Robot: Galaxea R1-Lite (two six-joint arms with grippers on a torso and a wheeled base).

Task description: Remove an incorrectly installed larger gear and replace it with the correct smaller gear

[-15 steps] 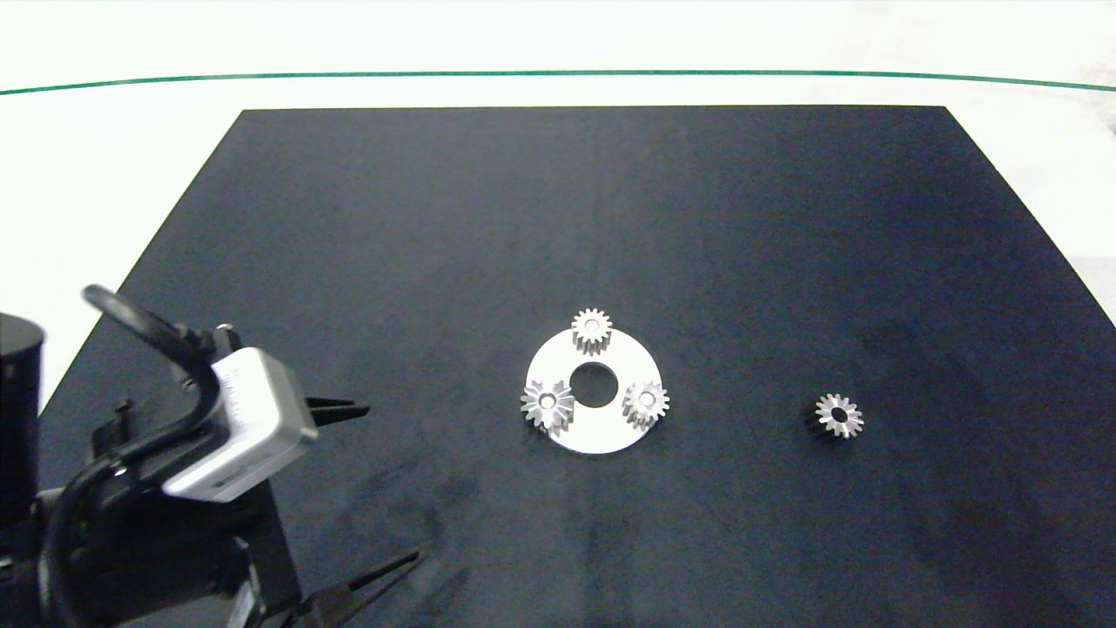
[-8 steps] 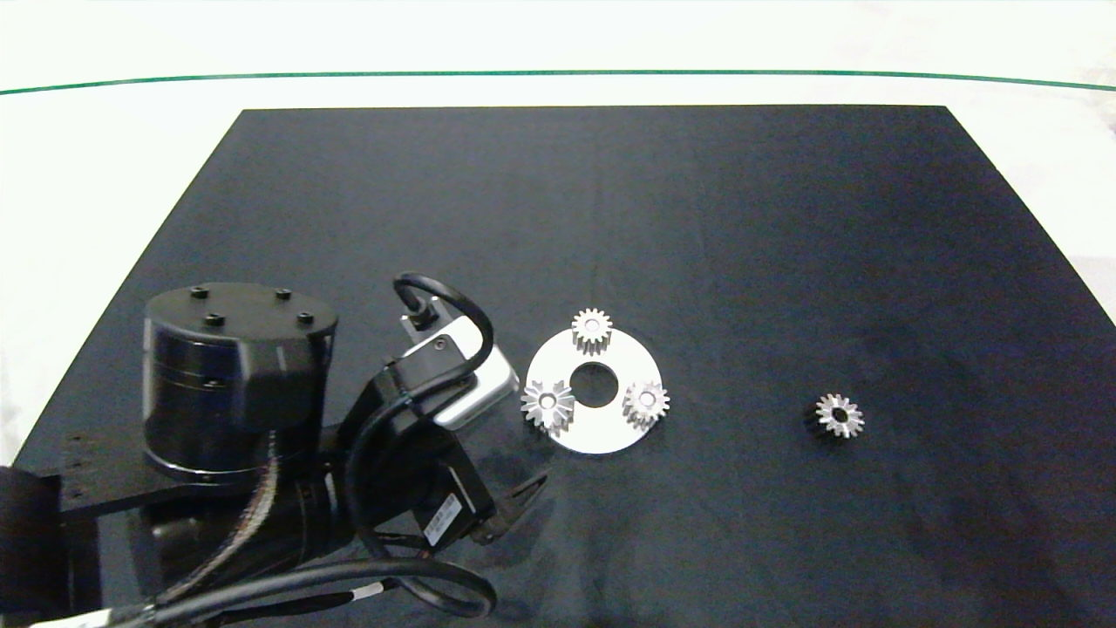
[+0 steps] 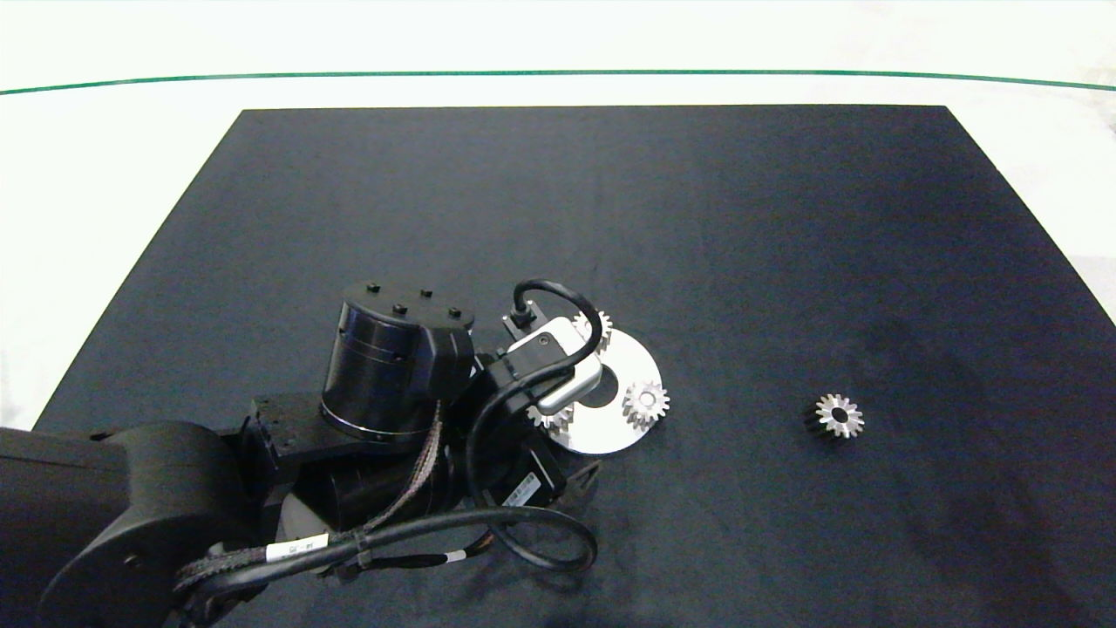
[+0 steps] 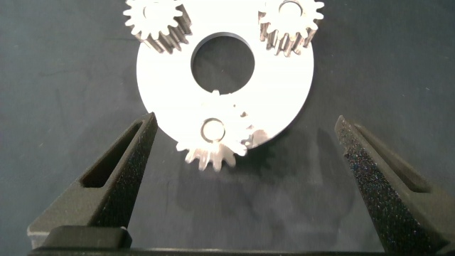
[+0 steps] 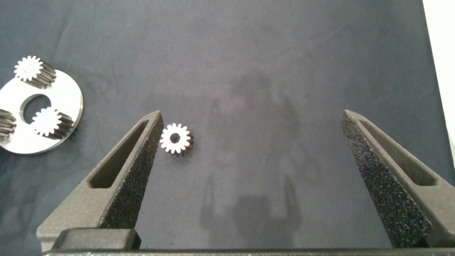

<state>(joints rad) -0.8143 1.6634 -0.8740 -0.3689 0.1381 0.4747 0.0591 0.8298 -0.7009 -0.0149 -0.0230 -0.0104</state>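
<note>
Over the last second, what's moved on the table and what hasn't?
The left arm swept in from the table's left edge to the disc; the left gripper now hangs open around the larger gear, touching nothing. All three mounted gears, the disc and the loose smaller gear kept their places. The right gripper is open above the mat.

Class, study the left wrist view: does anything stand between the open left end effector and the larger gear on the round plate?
Nothing visible does. The left end effector is open, its fingers either side of the larger gear, which sits at the edge of the round plate. The two other gears on the plate lie beyond it, not in the gap.
</note>
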